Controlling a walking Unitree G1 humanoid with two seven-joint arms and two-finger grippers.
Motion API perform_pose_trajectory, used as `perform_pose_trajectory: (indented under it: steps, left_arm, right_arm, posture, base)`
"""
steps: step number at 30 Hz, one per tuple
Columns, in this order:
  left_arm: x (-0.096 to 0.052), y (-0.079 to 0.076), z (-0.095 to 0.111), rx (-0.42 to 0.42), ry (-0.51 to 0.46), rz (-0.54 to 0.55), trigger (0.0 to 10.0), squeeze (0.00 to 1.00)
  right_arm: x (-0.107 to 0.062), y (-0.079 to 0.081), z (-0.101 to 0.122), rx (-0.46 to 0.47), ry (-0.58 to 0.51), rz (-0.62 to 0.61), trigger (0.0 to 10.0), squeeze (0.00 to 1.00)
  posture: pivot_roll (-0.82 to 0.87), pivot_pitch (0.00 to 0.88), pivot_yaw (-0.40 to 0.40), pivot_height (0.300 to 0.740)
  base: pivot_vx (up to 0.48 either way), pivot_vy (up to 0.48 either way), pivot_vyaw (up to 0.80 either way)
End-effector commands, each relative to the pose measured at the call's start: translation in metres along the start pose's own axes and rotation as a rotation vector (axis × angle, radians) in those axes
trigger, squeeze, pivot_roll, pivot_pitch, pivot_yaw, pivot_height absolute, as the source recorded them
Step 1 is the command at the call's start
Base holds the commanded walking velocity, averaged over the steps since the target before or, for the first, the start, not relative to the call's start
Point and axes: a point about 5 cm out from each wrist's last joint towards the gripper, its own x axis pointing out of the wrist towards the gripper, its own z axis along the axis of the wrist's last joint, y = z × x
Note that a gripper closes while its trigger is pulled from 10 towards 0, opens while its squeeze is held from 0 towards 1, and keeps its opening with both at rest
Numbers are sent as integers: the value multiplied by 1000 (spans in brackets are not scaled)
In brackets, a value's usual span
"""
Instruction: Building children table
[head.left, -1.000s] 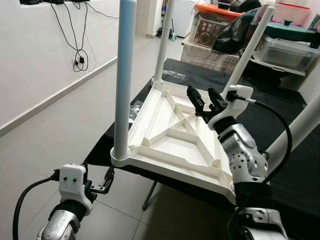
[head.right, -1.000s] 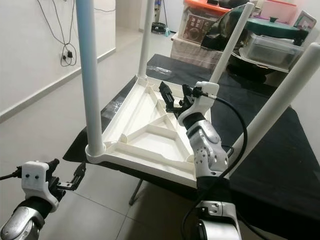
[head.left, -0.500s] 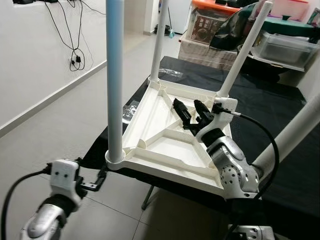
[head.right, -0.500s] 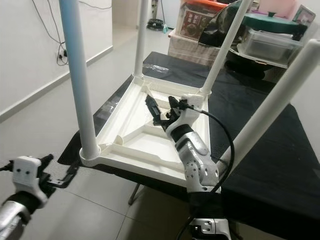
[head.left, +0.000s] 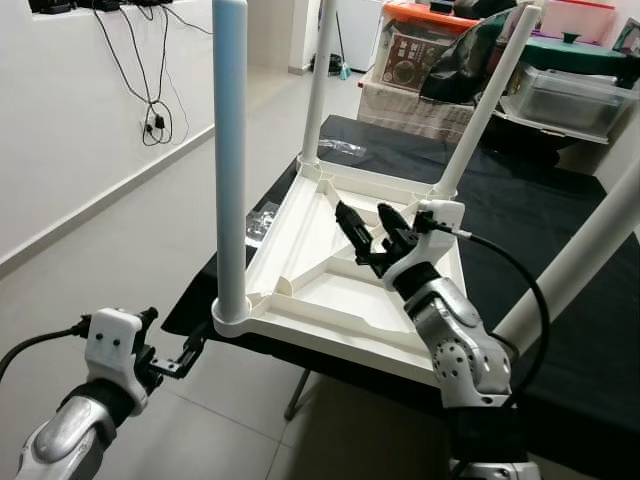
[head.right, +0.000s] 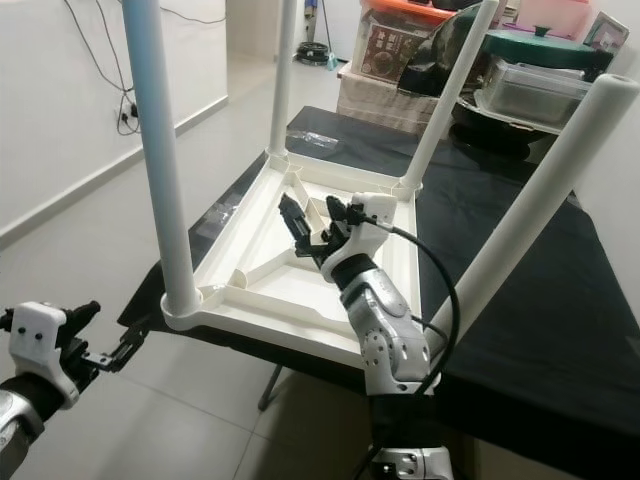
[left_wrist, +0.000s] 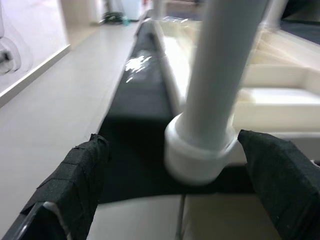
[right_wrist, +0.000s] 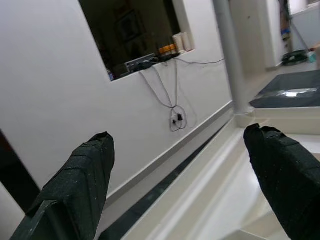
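The white plastic children's table (head.left: 350, 290) lies upside down on a black-covered work table (head.left: 560, 230), ribbed underside up, all four legs standing in their corner sockets and pointing at the ceiling, their long axes close to vertical (the far ones look splayed, though that may be the lens). The right gripper (head.left: 372, 228) hangs over the middle ribs with its two black fingers spread apart and nothing between them; the far right leg (head.left: 480, 110) rises just beyond it. The left gripper (head.left: 185, 355) is low, off the near edge, jaws apart and empty, with the nearest leg (head.left: 230, 160) and its socket collar (left_wrist: 200, 150) right in front of it. I'd judge the thing light and stiff, hollow tubes and thin moulded ribs, smooth enough to slip. A hold low on a leg, next to the collar, or on the rim looks safest; higher up would lever the socket.
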Motion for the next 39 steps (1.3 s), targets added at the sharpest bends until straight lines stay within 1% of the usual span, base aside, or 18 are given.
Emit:
perform_pose_trajectory:
  steps: [1,5,6,15,18,22,26,28,29,30,31,33,34,36,38,39]
  left_arm:
    - [5,-11,-3,-30,1,-22,10000,0]
    - [6,-12,-4,-42,-6,-11,10000,0]
    - [6,-13,-4,-49,-9,-5,10000,0]
    - [6,-10,-2,-49,-14,8,10000,0]
    - [5,-6,-3,-45,-11,27,10000,0]
    - [5,-4,-3,-37,-8,46,10000,0]
    - [5,-1,-3,-29,-2,56,10000,0]
    - [4,0,-3,-28,1,56,10000,0]
    - [3,1,-3,-27,2,57,10000,0]
    - [3,1,-3,-27,2,57,10000,0]
    - [2,2,-3,-27,2,58,10000,0]
    - [1,3,-3,-27,4,63,10000,0]
    - [1,3,-3,-27,4,63,10000,0]
    - [1,4,-4,-26,5,68,10000,0]
    - [0,4,-4,-26,6,69,10000,0]
    - [0,5,-4,-26,7,70,10000,0]
  right_arm:
    - [-6,-6,-1,-41,15,-26,10000,0]
    - [-7,-5,-1,-57,16,-15,10000,0]
    - [-7,-3,-1,-76,12,-5,10000,0]
    - [-9,3,-3,-93,23,36,10000,0]
    - [-10,4,-6,-100,40,39,10000,0]
    - [-11,-1,-9,-111,58,1,10000,0]
    - [-12,-5,-11,-117,68,-16,10000,0]
    - [-13,-11,-15,-137,98,-42,10000,0]
    - [-14,-17,-19,-133,121,-81,10000,0]
    - [-14,-17,-19,-133,121,-81,10000,0]
    - [-15,-20,-22,-129,137,-108,10000,0]
    - [-19,-33,-30,-147,188,-179,10000,0]
    - [-19,-33,-30,-147,188,-179,10000,0]
    - [-21,-42,-32,-151,211,-229,10000,0]
    - [-22,-44,-33,-147,215,-246,10000,0]
    - [-23,-50,-31,-134,209,-291,10000,0]
  posture:
    - [83,0,-121,740]
    - [81,0,-122,740]
    - [80,0,-122,740]
    - [77,0,-120,740]
    - [76,0,-121,740]
    - [76,0,-122,740]
    - [76,0,-122,740]
    - [76,0,-124,740]
    - [76,0,-124,740]
    - [76,0,-124,740]
    - [76,0,-124,740]
    - [81,0,-129,740]
    - [81,0,-129,740]
    - [82,0,-129,740]
    - [82,0,-129,740]
    - [78,0,-127,740]
  base:
    - [277,0,-788]
    - [298,0,-788]
    - [307,0,0]
    - [307,0,0]
    - [309,0,0]
    - [288,0,0]
    - [0,0,0]
    - [0,0,0]
    - [0,0,0]
    - [0,0,0]
    - [0,0,0]
    - [0,0,0]
    - [0,0,0]
    - [0,0,0]
    - [0,0,0]
    - [0,0,0]
